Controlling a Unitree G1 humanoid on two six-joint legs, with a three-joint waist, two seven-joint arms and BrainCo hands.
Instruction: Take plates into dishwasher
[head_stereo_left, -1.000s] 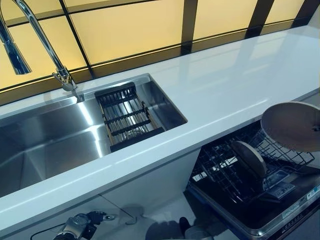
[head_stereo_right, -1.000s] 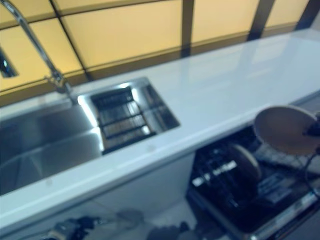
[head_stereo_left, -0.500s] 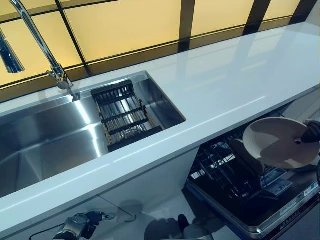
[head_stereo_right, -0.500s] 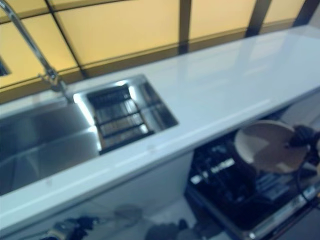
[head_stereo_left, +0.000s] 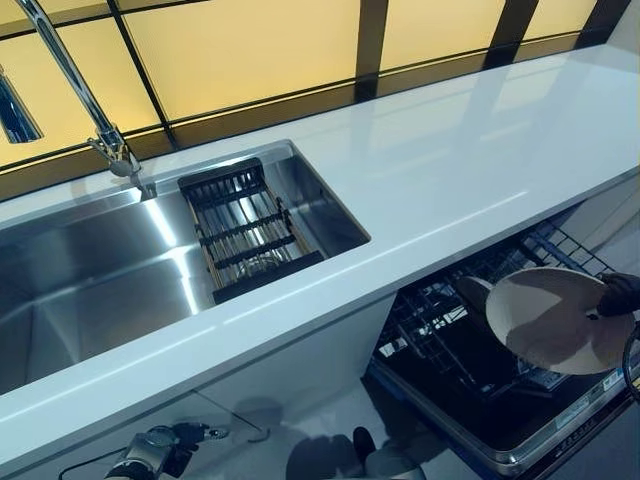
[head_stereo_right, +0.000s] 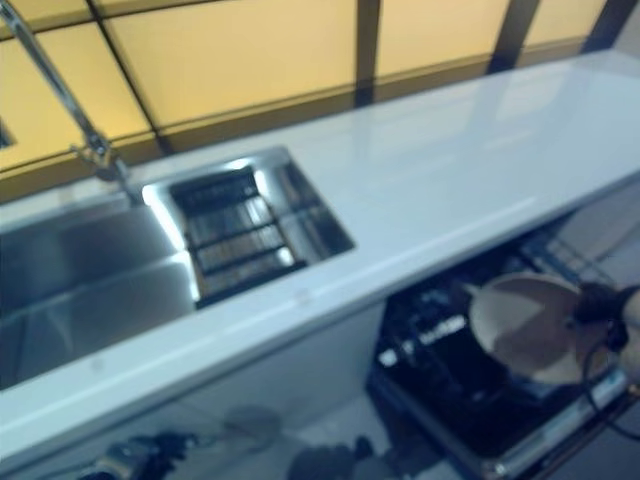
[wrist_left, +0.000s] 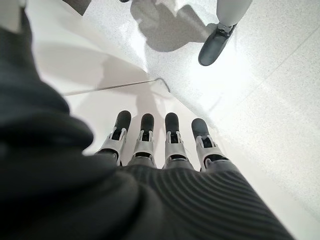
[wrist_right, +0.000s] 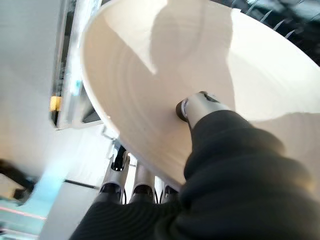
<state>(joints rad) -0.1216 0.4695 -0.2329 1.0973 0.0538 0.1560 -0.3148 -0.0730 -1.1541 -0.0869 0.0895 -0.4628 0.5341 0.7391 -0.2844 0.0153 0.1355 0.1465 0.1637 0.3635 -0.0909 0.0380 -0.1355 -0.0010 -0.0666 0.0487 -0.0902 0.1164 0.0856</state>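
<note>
White bench (head_stereo_left: 450, 170) runs across. Steel sink (head_stereo_left: 90, 280) set into it; dark slatted rack (head_stereo_left: 245, 232) in sink's right end. Chrome tap (head_stereo_left: 85, 100) at sink's back edge. Yellow panels (head_stereo_left: 250, 50) with dark frames behind.

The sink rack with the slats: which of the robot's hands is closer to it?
Neither is close, and which is nearer is unclear. The left hand hangs below the counter; the right hand holds a plate over the dishwasher.
</note>
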